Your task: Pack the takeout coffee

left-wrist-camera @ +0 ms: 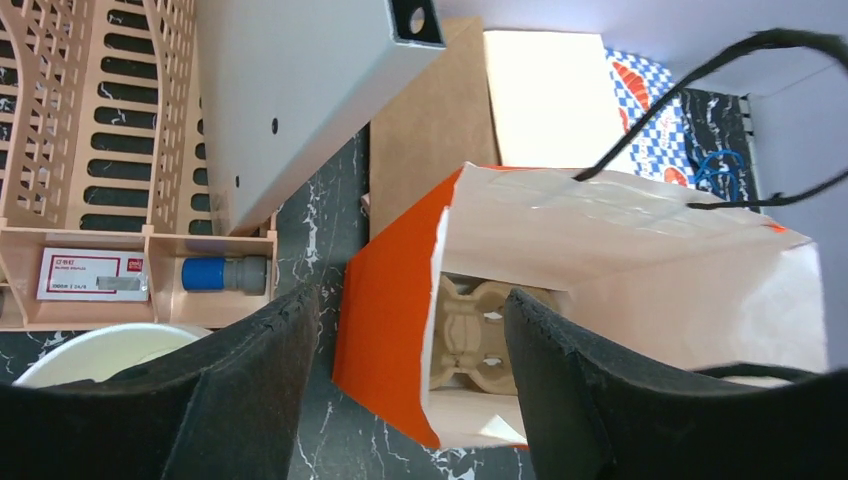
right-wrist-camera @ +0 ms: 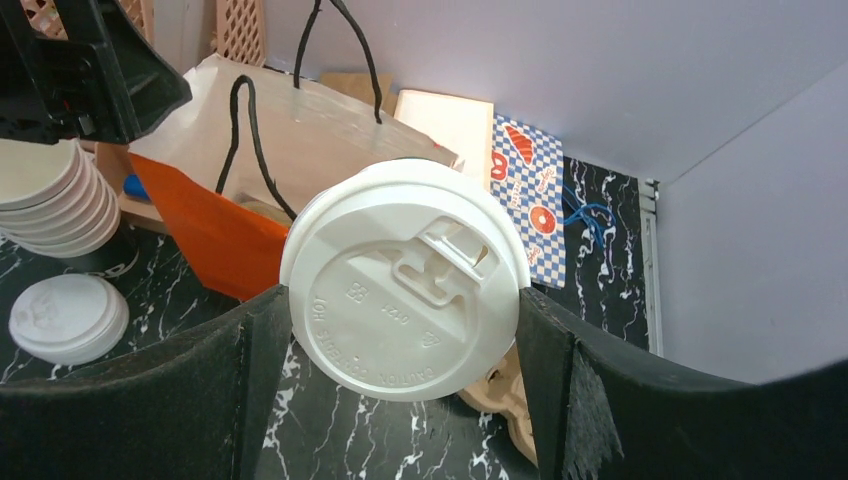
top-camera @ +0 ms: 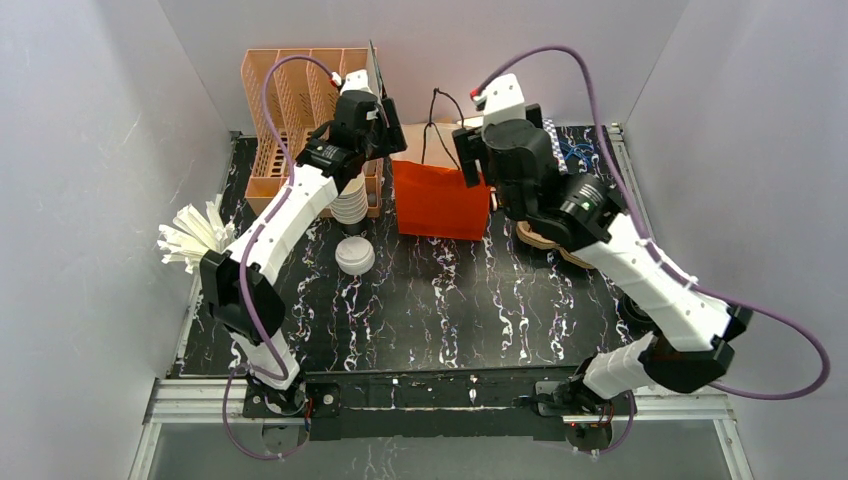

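My right gripper (right-wrist-camera: 400, 310) is shut on a takeout coffee cup, held up beside the orange paper bag (right-wrist-camera: 205, 240). Only the cup's white lid (right-wrist-camera: 405, 275) shows; its body is hidden beneath. In the top view the right gripper (top-camera: 470, 160) sits at the bag's (top-camera: 435, 200) right top edge. My left gripper (left-wrist-camera: 410, 310) is open and straddles the bag's left wall (left-wrist-camera: 385, 320); in the top view the left gripper (top-camera: 385, 125) is at the bag's left top corner. A cardboard cup carrier (left-wrist-camera: 470, 335) lies inside the bag. The black-lidded cup is out of view.
A stack of lidless white cups (top-camera: 350, 200) and a loose white lid (top-camera: 354, 255) sit left of the bag. A peach rack (top-camera: 290, 110) stands back left. A brown carrier (top-camera: 545, 240) lies under the right arm. White sticks (top-camera: 195, 235) lie at the left edge.
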### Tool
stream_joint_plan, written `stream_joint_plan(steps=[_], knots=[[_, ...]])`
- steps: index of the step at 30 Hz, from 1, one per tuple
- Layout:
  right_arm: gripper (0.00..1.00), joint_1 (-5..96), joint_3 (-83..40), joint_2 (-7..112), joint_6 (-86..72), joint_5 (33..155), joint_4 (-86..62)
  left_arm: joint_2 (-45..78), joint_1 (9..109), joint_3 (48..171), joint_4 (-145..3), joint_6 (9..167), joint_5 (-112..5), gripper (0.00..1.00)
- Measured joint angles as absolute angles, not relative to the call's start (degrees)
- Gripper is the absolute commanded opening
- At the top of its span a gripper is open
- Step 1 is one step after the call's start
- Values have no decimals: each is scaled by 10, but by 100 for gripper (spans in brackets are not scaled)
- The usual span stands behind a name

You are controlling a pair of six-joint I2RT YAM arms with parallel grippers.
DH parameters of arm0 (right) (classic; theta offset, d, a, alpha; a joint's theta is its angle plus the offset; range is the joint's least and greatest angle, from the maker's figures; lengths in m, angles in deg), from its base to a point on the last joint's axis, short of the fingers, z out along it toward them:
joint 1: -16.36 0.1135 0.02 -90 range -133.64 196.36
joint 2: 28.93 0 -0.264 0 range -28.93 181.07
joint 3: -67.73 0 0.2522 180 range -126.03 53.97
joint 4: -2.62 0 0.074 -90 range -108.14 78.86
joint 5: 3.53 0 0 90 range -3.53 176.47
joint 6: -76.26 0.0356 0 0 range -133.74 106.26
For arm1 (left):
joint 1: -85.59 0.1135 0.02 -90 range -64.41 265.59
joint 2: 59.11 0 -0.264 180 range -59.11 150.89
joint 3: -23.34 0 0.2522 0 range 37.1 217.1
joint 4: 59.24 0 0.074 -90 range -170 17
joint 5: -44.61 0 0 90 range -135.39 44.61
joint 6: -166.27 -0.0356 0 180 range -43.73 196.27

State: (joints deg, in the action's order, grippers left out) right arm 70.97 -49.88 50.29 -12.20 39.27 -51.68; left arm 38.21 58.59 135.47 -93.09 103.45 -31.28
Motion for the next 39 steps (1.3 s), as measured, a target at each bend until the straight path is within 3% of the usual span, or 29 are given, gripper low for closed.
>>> stream_joint_plan(steps=[9,14,19,22,32,39], knots=[[59,611,-562,589,-137,490,-513,440,596,1379,-960,1035,-365,54],[58,560,-600,623,-123,582,-551,453,596,1393,-980,1026,-388,34],[55,562,-657,662,-109,662,-600,453,596,1405,-991,1017,-398,10],[54,563,-684,679,-97,707,-637,453,596,1413,-1002,1011,-404,1],[52,570,-686,672,-57,832,-704,453,596,1464,-1064,989,-461,0],[52,635,-684,667,-44,845,-736,452,596,1502,-1120,964,-547,0]])
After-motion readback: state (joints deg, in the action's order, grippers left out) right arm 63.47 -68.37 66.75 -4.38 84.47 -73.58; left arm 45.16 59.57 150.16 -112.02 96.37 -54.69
